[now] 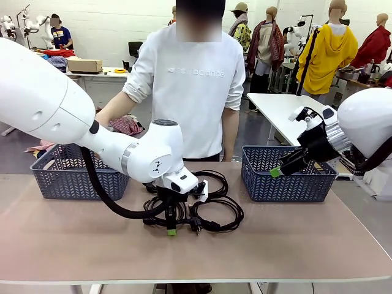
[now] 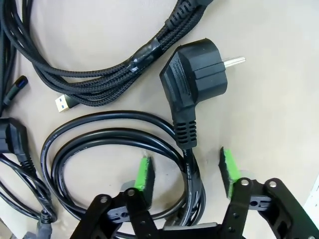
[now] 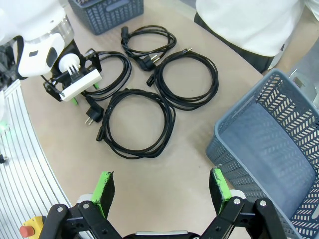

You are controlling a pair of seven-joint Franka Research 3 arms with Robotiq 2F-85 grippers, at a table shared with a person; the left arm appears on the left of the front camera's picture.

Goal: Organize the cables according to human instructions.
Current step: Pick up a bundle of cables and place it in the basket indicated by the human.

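Left hand (image 2: pixel 185 165): I read it as partly open and closing, its green pads (image 2: pixel 144 172) astride strands of one thin black coiled power cord (image 2: pixel 192 172), whose round black plug (image 2: pixel 195 74) lies just ahead. Right hand (image 3: pixel 162 186): open and empty. The other black coils (image 3: pixel 168 119) lie on the beige bench (image 3: pixel 189 144) ahead of it, with a grey plastic basket (image 3: pixel 279 144) beside it.

The back wall (image 1: pixel 110 24) is showing plain white under even light, and the grey floor (image 1: pixel 257 131) is running dark and glossy behind the tan table (image 1: pixel 294 245) stretching across the front. Over on the right a white table (image 1: pixel 278 107) is angling in. Far left, a white desk (image 1: pixel 92 76) is carrying a cardboard box (image 1: pixel 84 64), bright cloth (image 1: pixel 58 59) is lying heaped at its left end, and a black chair (image 1: pixel 135 48) is sitting just beyond it.
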